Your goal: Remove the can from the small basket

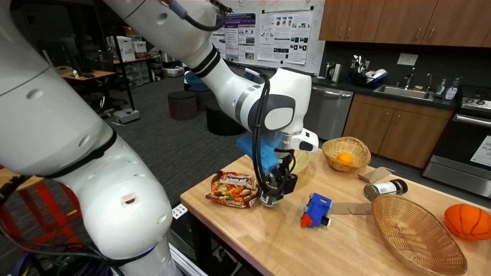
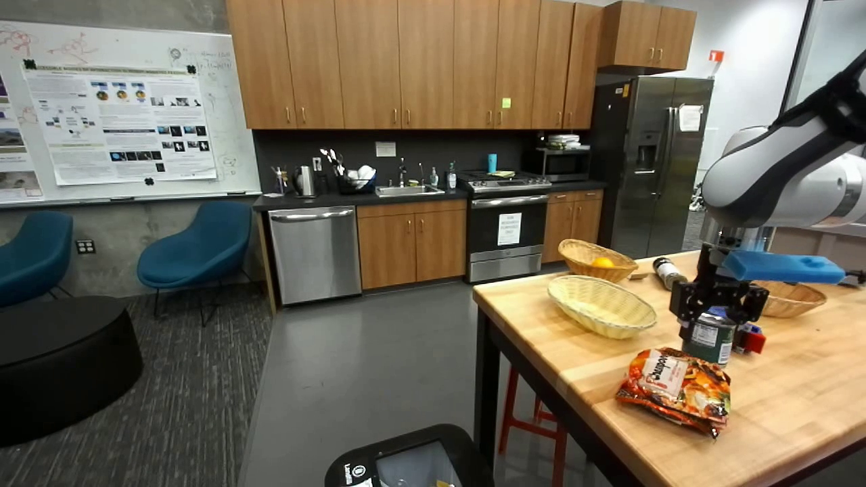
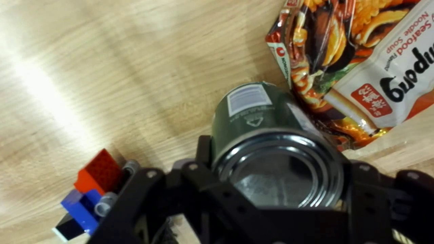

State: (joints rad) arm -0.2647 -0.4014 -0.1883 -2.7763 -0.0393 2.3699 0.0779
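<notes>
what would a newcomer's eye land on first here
Probably the big white arm, filling the left of an exterior view and bent over the table, its gripper around a green can. Next comes the bright red-orange noodle packet right beside that can. The orange basketball by the large woven basket also stands out, at the right edge of an exterior view.

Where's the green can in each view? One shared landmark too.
In an exterior view: green can in the lower half, slightly right of centre; noodle packet left of it.
In an exterior view: green can at right, below centre; noodle packet to its lower left.
Wrist view: green can right of centre; noodle packet to its upper right.
Shared landmark: noodle packet.
</notes>
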